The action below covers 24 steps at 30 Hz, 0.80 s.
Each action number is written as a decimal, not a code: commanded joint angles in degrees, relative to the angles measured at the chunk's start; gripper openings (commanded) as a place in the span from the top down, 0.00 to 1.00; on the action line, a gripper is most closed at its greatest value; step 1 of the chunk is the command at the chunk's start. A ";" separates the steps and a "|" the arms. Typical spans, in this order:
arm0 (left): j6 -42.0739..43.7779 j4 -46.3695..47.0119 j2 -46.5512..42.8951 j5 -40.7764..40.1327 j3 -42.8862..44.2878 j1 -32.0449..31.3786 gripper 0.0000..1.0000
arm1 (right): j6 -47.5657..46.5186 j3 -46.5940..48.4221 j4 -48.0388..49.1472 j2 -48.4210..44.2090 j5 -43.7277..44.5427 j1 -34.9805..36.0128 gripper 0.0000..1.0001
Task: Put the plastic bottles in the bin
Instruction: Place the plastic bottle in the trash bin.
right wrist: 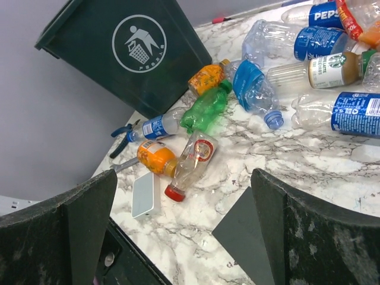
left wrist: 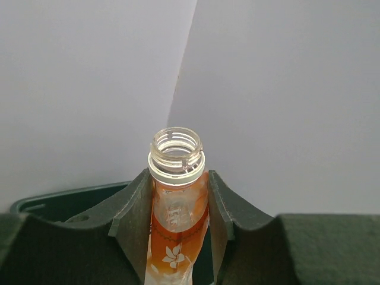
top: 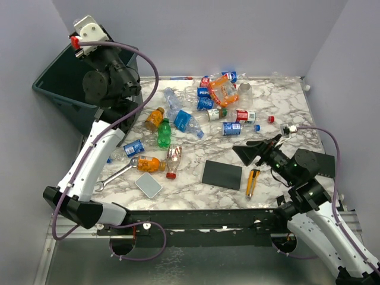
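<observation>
My left gripper point(left wrist: 177, 178) is shut on a clear, capless bottle with an orange label point(left wrist: 176, 208), its neck sticking up between the fingers. It is raised over the dark grey-green bin point(top: 59, 83), whose rim shows below it in the left wrist view point(left wrist: 59, 199). Many plastic bottles lie on the marble table: a green one point(top: 164, 133), an orange one point(top: 148, 163), a red-capped one point(right wrist: 190, 160), blue-labelled ones point(top: 233, 127) and an orange jug point(top: 222, 89). My right gripper point(top: 252, 153) is open and empty above the table's right side, also seen in its wrist view point(right wrist: 184, 178).
A black flat pad point(top: 222, 174) and a yellow utility knife point(top: 253, 181) lie near the front right. A wrench point(top: 116, 175), a small white box point(top: 148, 184) and blue-handled pliers point(right wrist: 123, 136) lie front left. The bin stands off the table's far left corner.
</observation>
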 commanded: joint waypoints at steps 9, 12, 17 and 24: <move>5.36 0.22 12.14 -1.29 0.74 7.15 1.00 | -2.54 3.19 -0.26 1.03 2.87 0.33 0.03; 3.61 -4.42 14.07 -2.19 1.27 7.03 0.87 | -3.83 5.03 -1.50 1.73 3.09 0.33 0.03; -0.76 -12.30 11.86 -0.82 2.82 6.02 0.01 | -4.63 6.67 -1.11 3.55 2.68 0.32 0.02; -8.01 -21.89 0.30 9.26 -0.12 -5.32 0.01 | -4.51 9.04 0.54 10.78 1.68 0.32 0.02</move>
